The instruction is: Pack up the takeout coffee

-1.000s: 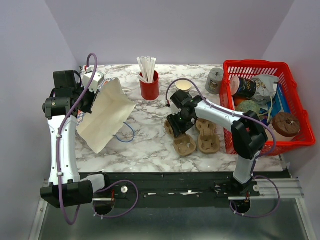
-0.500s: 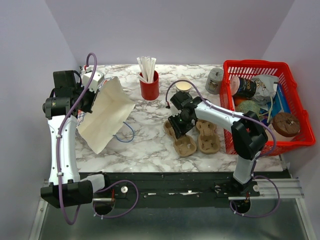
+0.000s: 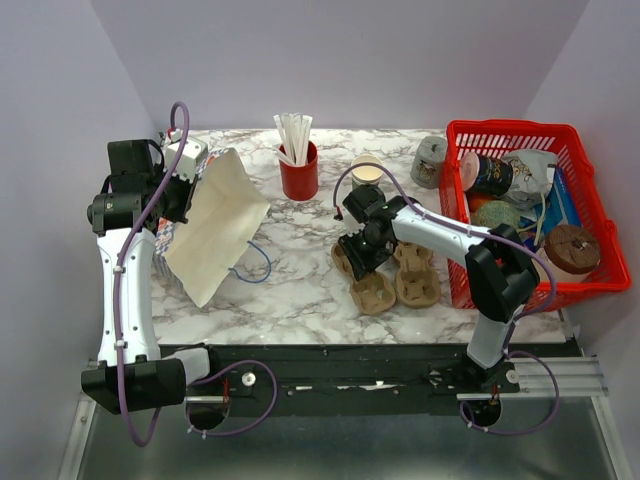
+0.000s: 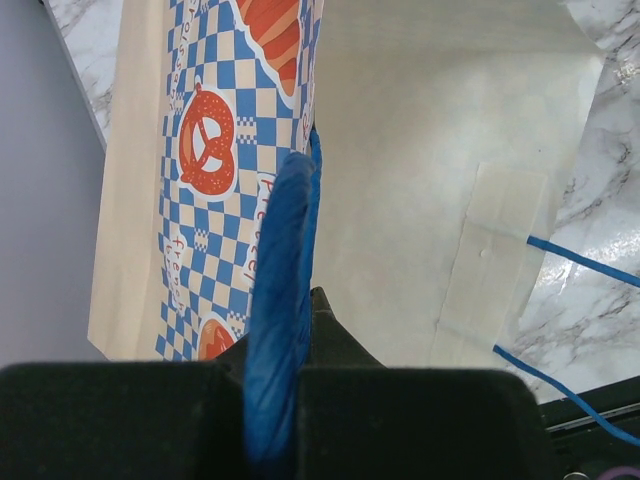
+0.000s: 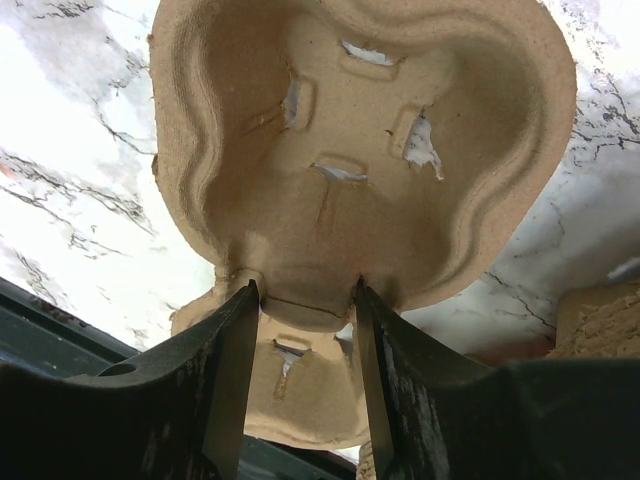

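Only one gripper is closed on something: the left gripper [image 4: 285,360] pinches the blue handle [image 4: 285,230] of the paper bag [image 3: 215,225], held up at the left side of the table [image 3: 290,270]. The right gripper [image 5: 305,300] is open around a narrow edge of the pulp tray [image 5: 350,150]. The paper cup [image 3: 367,173] stands without lid just behind the right arm, right of the red cup [image 3: 298,178].

Green-banded cream cup [image 3: 367,172], brown tray [image 5: 360,150], red basket [image 3: 515,126], blue-checked bag [image 4: 215,200]
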Available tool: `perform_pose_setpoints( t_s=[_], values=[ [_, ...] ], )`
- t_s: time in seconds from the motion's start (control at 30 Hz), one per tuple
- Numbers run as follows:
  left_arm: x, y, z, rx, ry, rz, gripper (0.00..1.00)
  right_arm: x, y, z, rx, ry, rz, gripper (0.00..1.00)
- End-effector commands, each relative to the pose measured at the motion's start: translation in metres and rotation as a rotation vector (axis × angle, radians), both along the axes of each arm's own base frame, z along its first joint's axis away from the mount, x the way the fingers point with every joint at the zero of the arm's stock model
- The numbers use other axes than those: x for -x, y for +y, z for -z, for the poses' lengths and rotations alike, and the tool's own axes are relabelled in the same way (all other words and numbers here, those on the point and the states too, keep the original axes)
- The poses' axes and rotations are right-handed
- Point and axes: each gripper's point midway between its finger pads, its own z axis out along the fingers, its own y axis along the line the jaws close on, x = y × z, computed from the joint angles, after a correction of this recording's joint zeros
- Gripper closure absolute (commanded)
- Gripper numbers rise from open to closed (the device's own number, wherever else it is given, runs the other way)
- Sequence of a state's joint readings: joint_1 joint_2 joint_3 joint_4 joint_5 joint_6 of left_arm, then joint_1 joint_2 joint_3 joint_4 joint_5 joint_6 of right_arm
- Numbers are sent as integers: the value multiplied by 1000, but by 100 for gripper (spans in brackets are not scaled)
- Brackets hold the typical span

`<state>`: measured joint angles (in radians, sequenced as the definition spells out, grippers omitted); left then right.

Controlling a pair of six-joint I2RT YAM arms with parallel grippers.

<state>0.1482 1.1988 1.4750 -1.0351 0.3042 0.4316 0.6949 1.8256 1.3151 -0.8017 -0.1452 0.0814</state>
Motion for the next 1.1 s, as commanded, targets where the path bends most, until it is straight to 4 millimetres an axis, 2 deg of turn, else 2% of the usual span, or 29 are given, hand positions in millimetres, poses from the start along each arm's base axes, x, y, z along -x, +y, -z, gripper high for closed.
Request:
perform_pose_setpoints(
  t_s=[0.0, 0.17, 0.2, 0.3, 0.4, 0.5, 0.53, 0.6, 0.7, 0.77, 0.83, 0.97, 1.0, 1.07],
  values=[
    [1, -7, -2, 25, -17, 14, 100, 1, -3, 5, 36, -14, 2, 49],
    [1, -9, -2, 33, -17, 20, 100, 0, 2, 1, 29, -26, -18, 55],
    [1, -9, -2, 34, -17, 19, 100, -1, 4, -2, 23, -32, -22, 59],
    [2, -12, -1, 48, -14, 34, 100, -3, 7, -14, -6, -56, -31, 60],
    [4, -17, 0, 63, -3, 49, 100, -4, 15, -38, -63, -79, -51, 62],
    [11, -23, 1, 78, 11, 79, 100, -6, 22, -71, -133, -134, -104, 73],
    [14, -25, 3, 83, 20, 89, 100, -7, 22, -77, -141, -154, -134, 87],
    [17, -28, 3, 87, 21, 103, 100, -10, 21, -90, -145, -194, -165, 99],
    [23, -34, 3, 105, 36, 120, 100, -6, 23, -114, -194, -229, -234, 100],
    [29, -41, 3, 122, 50, 145, 100, -5, 27, -137, -244, -288, -317, 99],
    [34, -49, 1, 143, 51, 182, 100, -9, 40, -168, -335, -388, -400, 100],
    [42, -64, 0, 172, 65, 234, 100, -22, 65, -252, -502, -745, -634, 99],
    [44, -70, -2, 181, 66, 252, 100, -17, 74, -284, -584, -847, -707, 99],
    [48, -78, -5, 207, 75, 273, 100, -10, 81, -323, -647, -999, -832, 99]
  ],
)
